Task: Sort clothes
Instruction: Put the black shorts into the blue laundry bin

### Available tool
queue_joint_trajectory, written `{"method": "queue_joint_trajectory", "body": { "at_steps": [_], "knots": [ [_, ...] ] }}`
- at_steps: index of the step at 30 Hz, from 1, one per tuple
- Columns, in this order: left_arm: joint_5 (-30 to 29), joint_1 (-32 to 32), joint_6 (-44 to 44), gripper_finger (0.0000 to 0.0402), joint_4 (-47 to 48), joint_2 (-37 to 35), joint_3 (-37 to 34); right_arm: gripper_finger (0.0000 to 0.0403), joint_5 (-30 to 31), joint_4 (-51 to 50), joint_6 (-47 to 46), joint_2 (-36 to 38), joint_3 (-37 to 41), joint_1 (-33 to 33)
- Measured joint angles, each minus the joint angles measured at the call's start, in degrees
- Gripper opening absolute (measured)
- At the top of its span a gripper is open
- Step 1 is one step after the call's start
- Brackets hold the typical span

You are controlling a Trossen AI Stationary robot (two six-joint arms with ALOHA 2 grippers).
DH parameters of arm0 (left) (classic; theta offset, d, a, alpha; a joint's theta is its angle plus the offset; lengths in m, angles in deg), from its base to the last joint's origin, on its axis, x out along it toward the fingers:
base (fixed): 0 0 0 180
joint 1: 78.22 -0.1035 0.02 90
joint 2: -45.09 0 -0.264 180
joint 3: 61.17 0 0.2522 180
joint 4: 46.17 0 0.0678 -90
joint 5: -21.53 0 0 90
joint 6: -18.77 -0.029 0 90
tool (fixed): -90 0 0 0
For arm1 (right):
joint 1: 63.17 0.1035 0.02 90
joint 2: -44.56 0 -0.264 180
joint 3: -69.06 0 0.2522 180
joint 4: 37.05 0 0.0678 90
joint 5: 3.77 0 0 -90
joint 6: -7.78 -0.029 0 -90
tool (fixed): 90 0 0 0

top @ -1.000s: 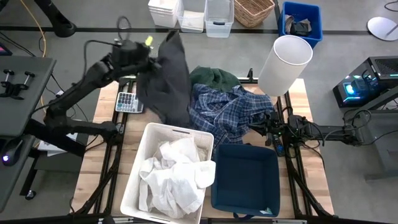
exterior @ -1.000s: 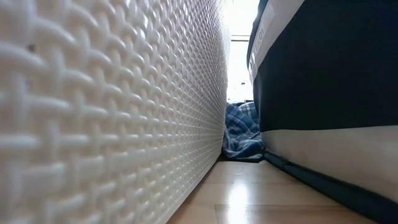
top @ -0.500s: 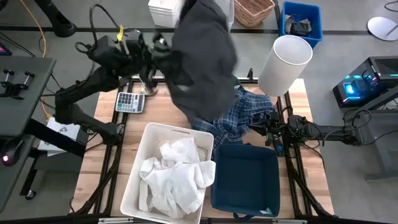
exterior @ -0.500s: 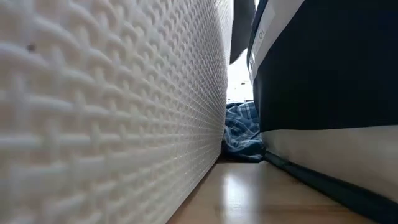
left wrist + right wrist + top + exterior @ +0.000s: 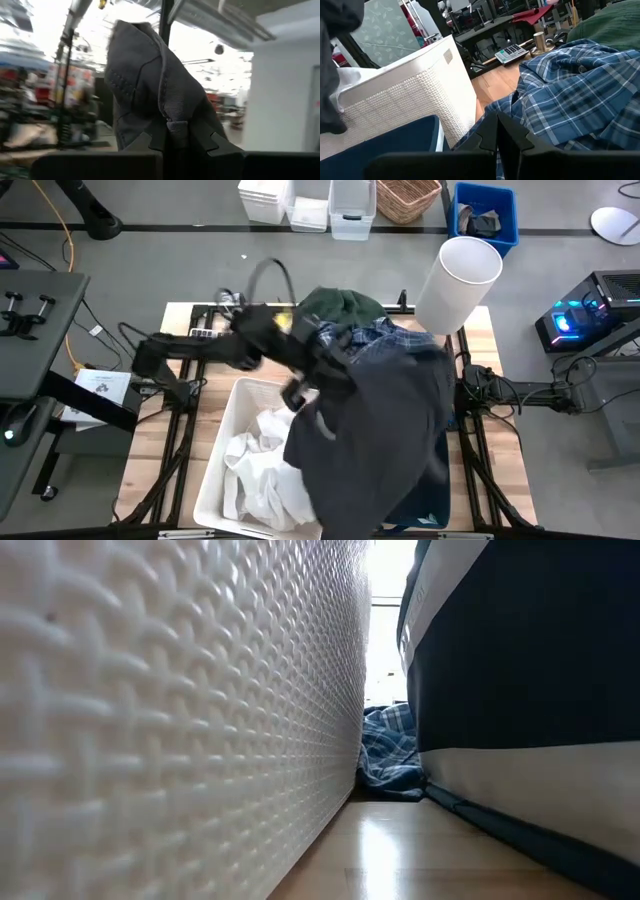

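Note:
My left gripper [image 5: 312,375] is above the table's middle, shut on a dark grey garment [image 5: 380,430]. The garment billows over the navy bin [image 5: 437,502] and the right rim of the white bin [image 5: 232,420]. A dark green garment [image 5: 340,305] and a blue-and-white plaid shirt [image 5: 385,335] lie heaped at the table's far side. White clothes [image 5: 262,462] lie in the white bin. My right gripper [image 5: 497,127] is shut, low at the plaid shirt's [image 5: 570,85] near edge. I cannot tell whether it touches the shirt. In the high view the grey garment hides it. My left gripper pinches a bunched fold of the dark grey garment [image 5: 172,117] between its two fingers, several layers thick. In the left wrist view the cloth stands up past the fingertips. In the high view the rest of the garment spreads out to the near right of the gripper, clear of the table.
A calculator [image 5: 512,50] lies at the table's far left, hidden by my left arm in the high view. A tall white cylinder bin [image 5: 458,280] stands at the far right corner. Beyond the table stand storage boxes, a wicker basket [image 5: 405,198] and a blue crate [image 5: 485,212].
My left gripper has swung up from the table's far left, then to the right and toward the near edge, over the bins. The dark grey garment has been lifted off the pile and carried along. It now billows over the navy bin.

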Motion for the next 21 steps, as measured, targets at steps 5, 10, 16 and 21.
{"method": "queue_joint_trajectory", "body": {
  "at_steps": [5,10,16,21],
  "knots": [
    [0.04,1.11,4.2,0.0022,-14.35,6.71,0.72,0.0,0.02,0.0,0.0,0.0,0.01,0.0],
    [-0.2,-0.55,5.12,0.0022,-19.13,11.45,10.53,0.0,0.01,-0.01,0.0,-0.01,0.01,-0.01],
    [2.64,-1.23,2.47,0.0022,-17.78,15.63,19.49,0.0,0.02,0.0,0.0,-0.02,0.0,-0.02],
    [2.54,-0.82,0.12,0.0022,-11.91,18.15,19.52,0.0,0.01,0.0,0.0,-0.02,0.0,-0.01]
  ]
}}
